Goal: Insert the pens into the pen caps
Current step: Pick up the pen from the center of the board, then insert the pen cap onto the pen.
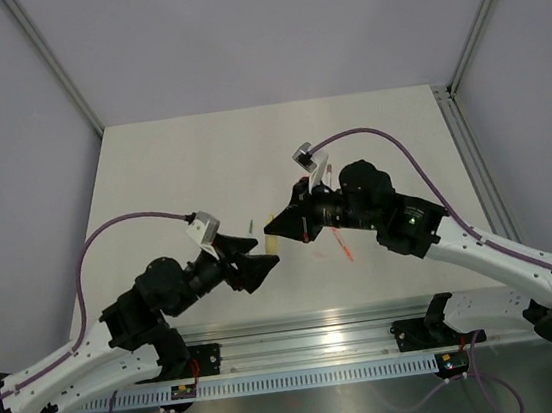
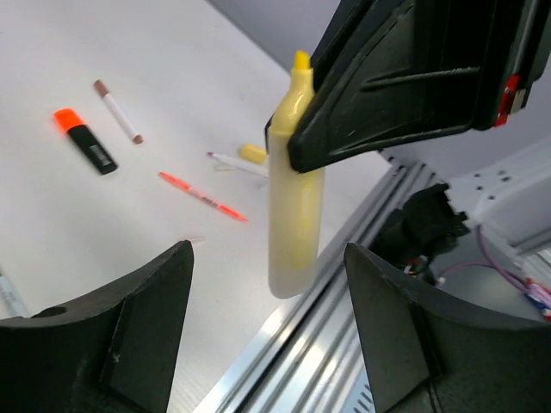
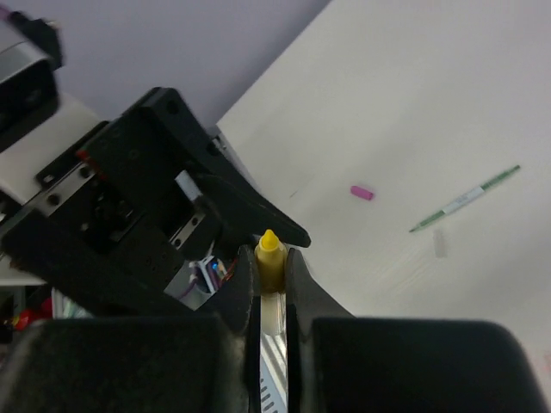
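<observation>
Finds the right gripper [image 3: 269, 297] pressed tight on the pale yellow highlighter [image 2: 293, 206], pinching its upper body just below the yellow tip. Holds it nearly upright in the air, over the middle of the table's [image 1: 152, 181] near edge, by the metal rail [image 2: 293, 370]. Finds the left gripper [image 2: 267, 335] spread wide, its two black fingers [image 2: 129, 335] standing either side of the highlighter's blunt lower end and touching neither side of it. Seen from above, puts both grippers close together, tips nearly meeting, with the highlighter itself visible between them. Counts, lying flat on the table: a black highlighter with orange end [image 2: 84, 140], a white pen with brownish ends [image 2: 118, 112] just beside it, an orange-red pen [image 2: 202, 196] nearer the rail, and another white pen [image 2: 237, 163] with a pale yellow cap [image 2: 252, 153] touching or just beside one end; cannot tell which. Near the table's middle, just past the grippers, spots a thin grey-green pen [image 3: 465, 200] and, apart from it, a small pinkish cap [image 3: 362, 193].
</observation>
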